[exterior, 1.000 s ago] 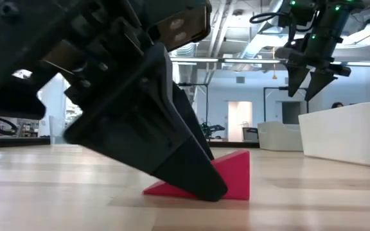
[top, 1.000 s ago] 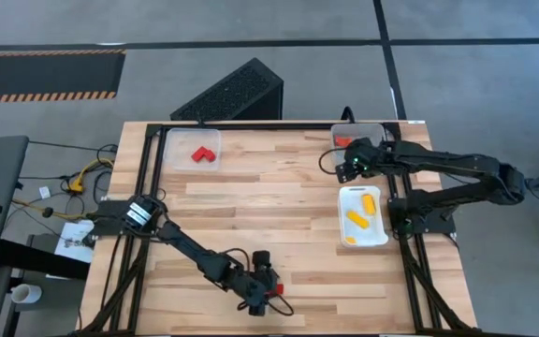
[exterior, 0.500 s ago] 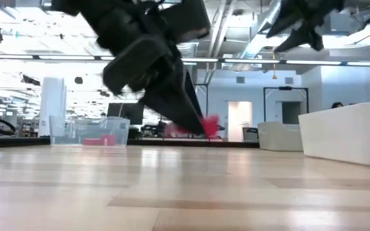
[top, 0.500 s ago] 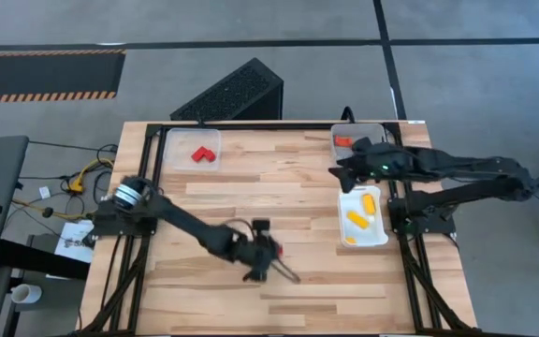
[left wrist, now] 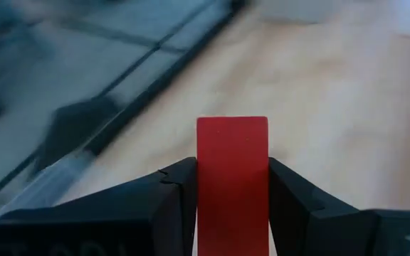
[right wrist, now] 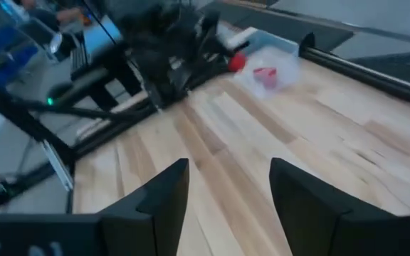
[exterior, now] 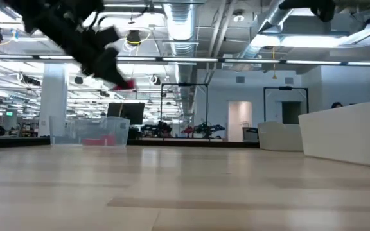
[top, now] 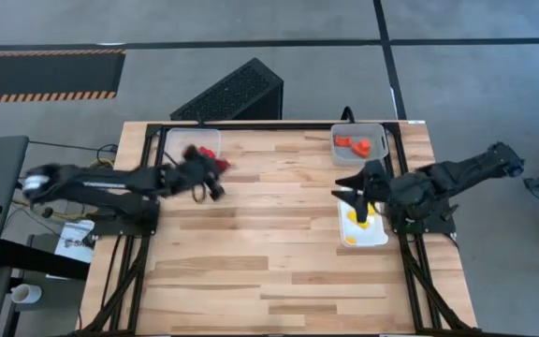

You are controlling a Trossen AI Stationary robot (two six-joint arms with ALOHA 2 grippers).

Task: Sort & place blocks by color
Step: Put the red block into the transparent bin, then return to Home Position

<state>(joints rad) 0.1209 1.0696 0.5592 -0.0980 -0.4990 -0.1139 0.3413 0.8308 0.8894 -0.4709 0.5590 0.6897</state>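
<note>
**Red block carried to far-left tray**

Swung across since half a second ago: left gripper (top: 215, 173) gone from the table's near middle to the far-left corner, red block (left wrist: 232, 178) carried along. Clamped on that block now, one dark finger (left wrist: 176, 192) pressed to each side, block standing upright between them. Held in the air, seen in the low view as a red smear (exterior: 124, 84) above the clear tray (top: 178, 140). From above, poised just beside that tray's near right edge, with another red block (exterior: 99, 140) lying inside.

Drawn back too: right gripper (top: 356, 192), off the grey tray (top: 374, 131) at the far right and now over the white tray (top: 348, 234) below it. Fingers (right wrist: 164, 198) spread apart, nothing between them. Orange blocks (top: 356, 144) resting in the grey tray; yellow blocks (top: 359, 221) in the white one, partly hidden under the gripper.

No brand, label or writing legible anywhere on trays, blocks or wooden table (top: 269, 253).
</note>
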